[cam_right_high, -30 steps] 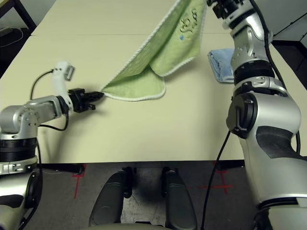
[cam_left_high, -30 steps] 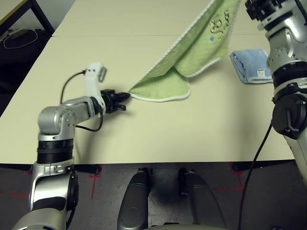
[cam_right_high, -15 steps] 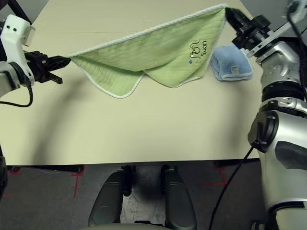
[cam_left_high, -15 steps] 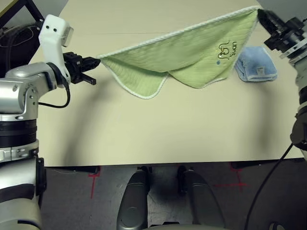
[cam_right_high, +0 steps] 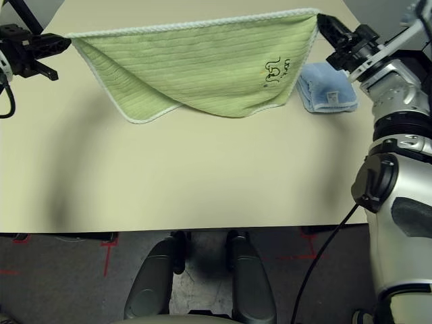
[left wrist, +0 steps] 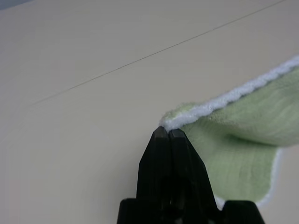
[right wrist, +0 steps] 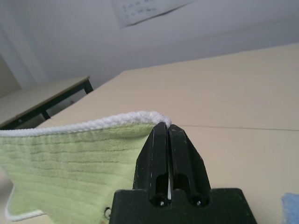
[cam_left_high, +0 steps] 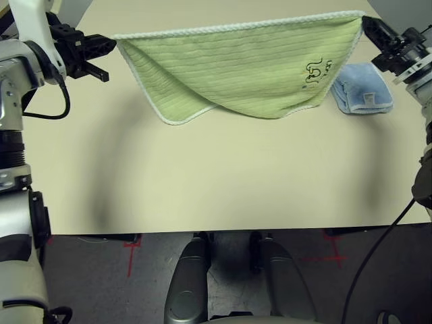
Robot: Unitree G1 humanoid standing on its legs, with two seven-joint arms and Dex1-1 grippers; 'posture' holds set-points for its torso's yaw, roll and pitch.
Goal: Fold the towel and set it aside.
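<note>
The towel (cam_left_high: pixel 236 67) hangs spread above the bench (cam_left_high: pixel 216 175), its top edge stretched taut between both tools. The left tool (left wrist: pixel 165 132) pinches one top corner, fingers closed on it; the right tool (right wrist: pixel 163 126) pinches the other. Its lower edge seems to brush the bench. A blue towel (cam_left_high: pixel 362 88) lies near the right tool.

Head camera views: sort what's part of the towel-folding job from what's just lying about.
Part of the job:
green towel, stretched above the table
left pincer, shut on one corner
right pincer, shut on the other corner

Just lying about:
blue towel, folded on the table
</note>
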